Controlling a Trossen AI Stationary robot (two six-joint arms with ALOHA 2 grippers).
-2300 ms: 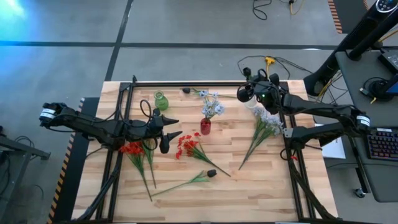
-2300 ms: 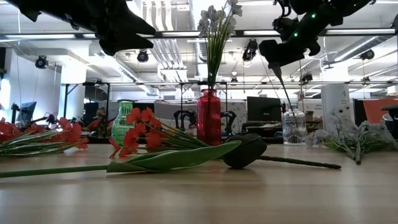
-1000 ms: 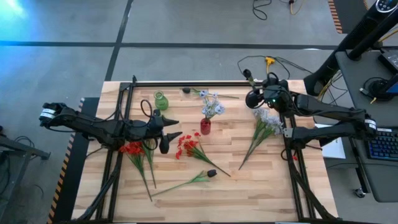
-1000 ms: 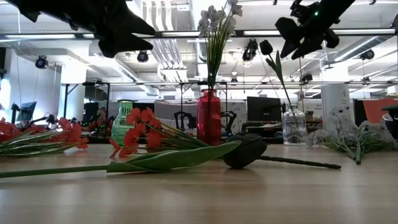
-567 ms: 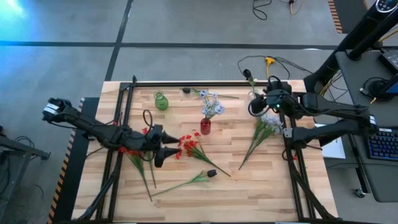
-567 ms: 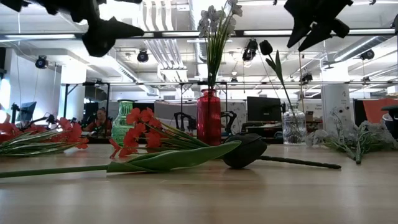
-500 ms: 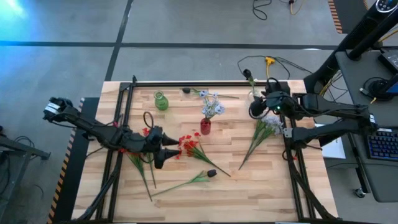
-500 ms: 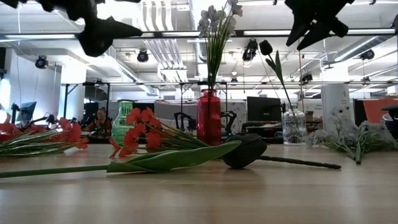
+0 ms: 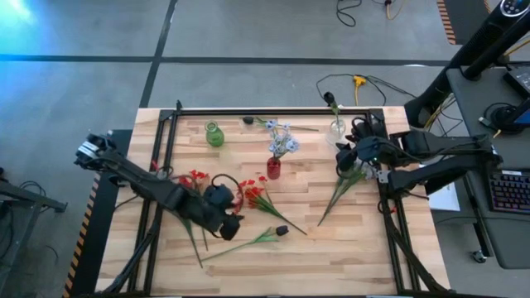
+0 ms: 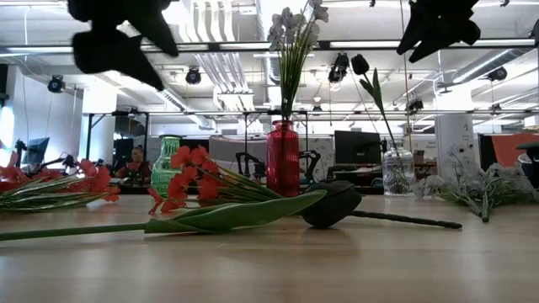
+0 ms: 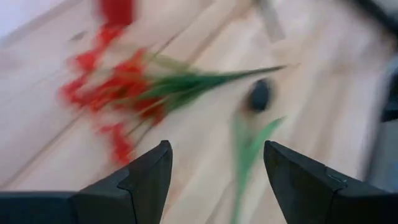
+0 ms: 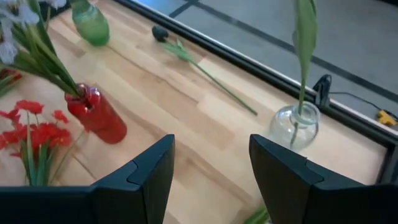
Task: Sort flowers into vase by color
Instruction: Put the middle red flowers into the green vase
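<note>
Hanging over the middle of the tabletop, the left gripper [image 9: 231,223] was held partly open and empty above a loose red spray [image 9: 252,195] and a dark-budded stem [image 9: 257,238] that lay toward the near edge. More red flowers [image 9: 189,184] were spread toward the left edge, and pale blue-white stems [image 9: 348,178] toward the right edge under the right gripper [image 9: 345,159], likewise open and empty. A red vase [image 9: 273,169], a green vase [image 9: 214,135] and a clear vase [image 9: 336,128] holding one dark-budded stem [image 12: 304,46] stood toward the far edge, where another dark stem [image 9: 269,124] lay, while bare wood was left along the near edge.

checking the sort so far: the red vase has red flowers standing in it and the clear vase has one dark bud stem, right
Not quite. The red vase holds pale blue-white flowers, not red ones; the low view shows this. The clear vase does hold one dark bud stem.
</note>
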